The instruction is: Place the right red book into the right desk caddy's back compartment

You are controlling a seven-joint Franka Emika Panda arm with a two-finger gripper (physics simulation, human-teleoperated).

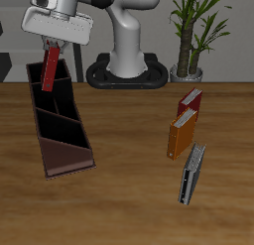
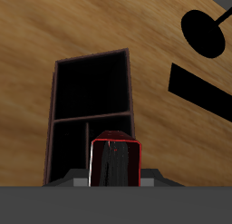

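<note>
- Nearest the exterior camera: a grey book (image 1: pixel 191 176) standing near the surface (image 1: pixel 129 199) front edge; orange book (image 1: pixel 180 134) and darker red book (image 1: pixel 190 98) farther back, all well apart from the caddy.
- End effector (image 1: pixel 56 53) closed on the red book (image 1: pixel 50 70), gripping its upper end; book hangs below it, slightly tilted, off the surface.
- Wrist view: book (image 2: pixel 115 161) sits right between the fingers, with the caddy (image 2: pixel 91 101) open sections directly beyond it.
- Book hovers over the back end of the caddy (image 1: pixel 58 120), about above the back compartment (image 1: pixel 52 88); lower edge looks near the rim, can't tell if it has entered yet.
- Risk: tilted book may catch the compartment's tall wall or the slanted divider on descent, then jam or twist in the grip.
- Risk: released too high or off-centre, it may tip into the middle section or land across the rim.
- Likely step: final alignment, then lower.
</note>
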